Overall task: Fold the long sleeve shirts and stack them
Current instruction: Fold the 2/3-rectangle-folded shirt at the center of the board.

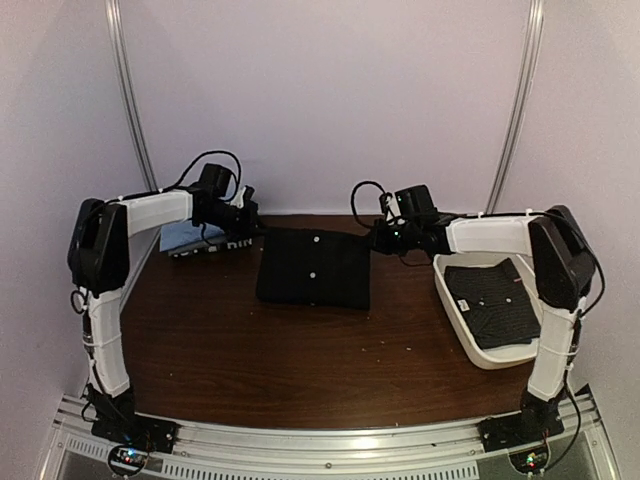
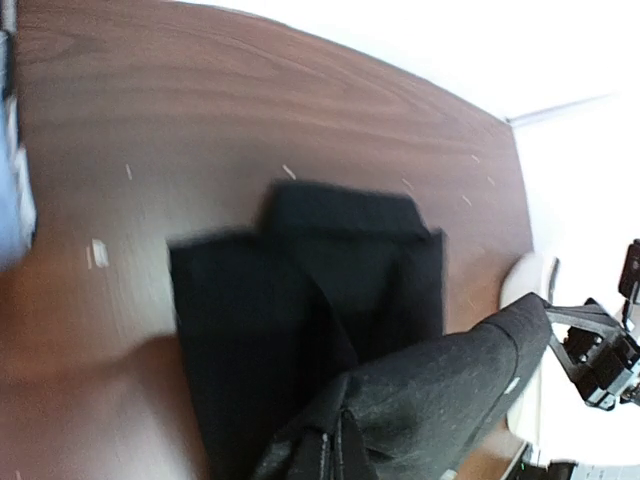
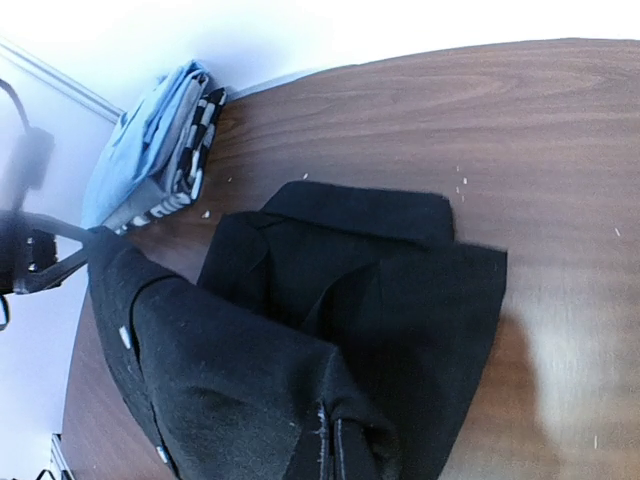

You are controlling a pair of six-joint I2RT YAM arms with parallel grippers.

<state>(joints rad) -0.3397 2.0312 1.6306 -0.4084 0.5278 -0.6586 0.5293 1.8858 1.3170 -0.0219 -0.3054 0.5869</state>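
You hold the plain black shirt point(image 1: 313, 268) mid-fold at the centre of the tabletop point(image 1: 250, 350), with the left claw point(image 1: 243, 225) and right claw point(image 1: 378, 238) each pinched on its far edge. The dotted shirt point(image 1: 495, 300) already lies folded in the white tray point(image 1: 447, 300). Stacking appears not yet done.

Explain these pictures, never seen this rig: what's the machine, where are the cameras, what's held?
Two robot arms stand at the near edge of the table, each ending in a two-finger gripper. The wide picture is from a fixed camera above and behind them; the other two are from cameras on the wrists. On the table lie a black shirt, a white tray with a dotted shirt in it, and folded blue and checked clothes. The left gripper and right gripper are each shut on the black shirt, a flap raised between them.
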